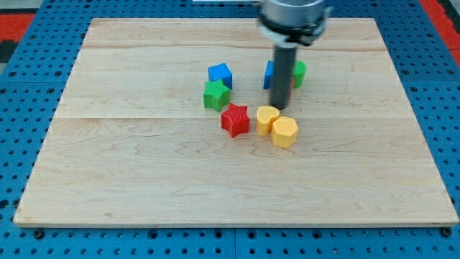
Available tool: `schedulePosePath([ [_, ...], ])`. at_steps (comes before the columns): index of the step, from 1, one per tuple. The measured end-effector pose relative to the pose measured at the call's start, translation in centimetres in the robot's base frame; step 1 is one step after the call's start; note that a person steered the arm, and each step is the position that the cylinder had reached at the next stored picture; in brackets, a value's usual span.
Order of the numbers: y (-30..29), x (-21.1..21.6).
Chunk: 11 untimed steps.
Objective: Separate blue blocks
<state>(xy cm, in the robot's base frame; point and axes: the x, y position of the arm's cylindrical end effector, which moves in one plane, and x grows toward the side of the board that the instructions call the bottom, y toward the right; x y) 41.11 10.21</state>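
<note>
Wooden board (144,180) lay on blue pegboard (21,86). Blocks counted: two blue, two green, two yellow, one red star (235,119). Blue cube (220,74) touched green star (215,95). My tip (278,107), a gripperless rod, stood before the second blue block (269,74), just above yellow heart (267,118).

The rod (281,75) covers most of a blue block (269,75) behind it, so that block's shape cannot be made out. A green block (299,73) on the rod's right side is also partly hidden. The arm's upper body (291,16) is cut off by the view's top edge.
</note>
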Motion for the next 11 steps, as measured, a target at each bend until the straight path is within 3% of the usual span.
schedulePosePath([
  [2,14.8,-4.9],
  [3,8.2,-7.5],
  [4,-6.4,-6.2],
  [5,-16.2,-6.1],
  [7,-18.3,-7.2],
  [8,-25.6,-2.2],
  [9,-28.6,-0.8],
  [10,-29.0,3.9],
  [11,-31.9,11.5],
])
